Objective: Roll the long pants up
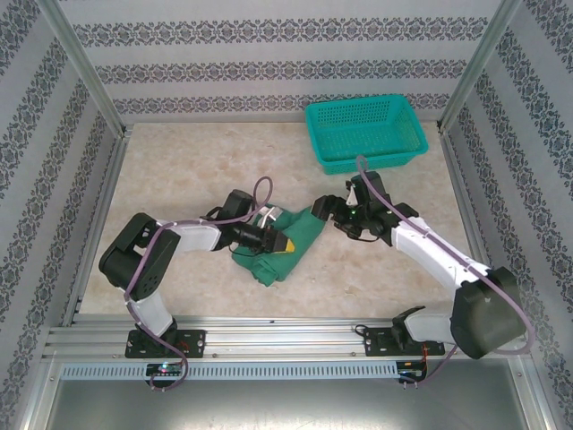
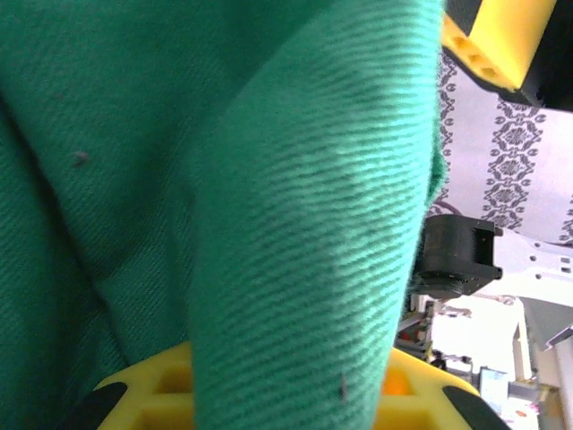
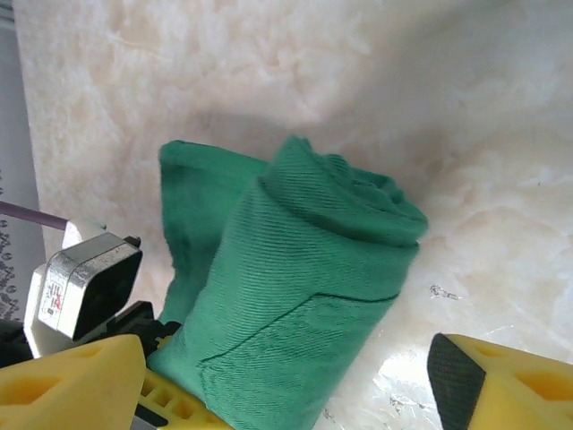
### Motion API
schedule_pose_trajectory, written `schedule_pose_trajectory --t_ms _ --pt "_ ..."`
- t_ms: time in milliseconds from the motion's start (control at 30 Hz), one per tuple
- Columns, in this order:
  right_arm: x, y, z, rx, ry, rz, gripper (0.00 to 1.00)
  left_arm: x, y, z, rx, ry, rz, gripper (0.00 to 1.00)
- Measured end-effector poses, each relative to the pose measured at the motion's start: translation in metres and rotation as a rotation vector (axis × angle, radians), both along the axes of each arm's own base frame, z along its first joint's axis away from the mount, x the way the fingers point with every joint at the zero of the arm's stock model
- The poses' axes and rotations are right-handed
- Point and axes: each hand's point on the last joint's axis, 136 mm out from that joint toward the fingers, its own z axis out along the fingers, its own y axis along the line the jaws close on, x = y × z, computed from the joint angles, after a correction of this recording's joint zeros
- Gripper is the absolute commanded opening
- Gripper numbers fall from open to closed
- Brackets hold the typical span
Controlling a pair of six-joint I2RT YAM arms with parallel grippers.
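Currently, long pants lie rolled on the bench, cloth clamped in the left end effector, right end effector spread open at the roll's end.

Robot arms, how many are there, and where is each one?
2. The left arm reaches in from the left to the green pants; the right arm comes from the right, near them.

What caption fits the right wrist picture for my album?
Rolled-up long pants on the table, the open right gripper straddling them.
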Motion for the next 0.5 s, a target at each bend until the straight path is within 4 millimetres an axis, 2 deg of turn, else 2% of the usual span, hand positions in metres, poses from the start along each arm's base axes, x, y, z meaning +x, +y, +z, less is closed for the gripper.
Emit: schedule_pose_trajectory --t_ms 33,167,333,500 --pt "-0.002 0.002 -0.005 -0.005 0.016 0.008 0.9 -0.003 0.001 -0.007 -0.006 0.021 0.009 0.0" --pt "-0.007 0.013 -0.024 -0.01 0.077 0.039 0.92 -0.011 0.003 -0.025 -0.04 0.076 0.03 0.0" --pt "-0.018 0.032 -0.061 -0.034 0.182 0.102 0.92 -0.009 0.002 -0.03 -0.102 0.096 0.026 0.0" --pt "-0.026 0.053 -0.077 -0.035 0.216 0.164 0.89 -0.007 0.005 -0.031 -0.161 0.112 0.014 0.0"
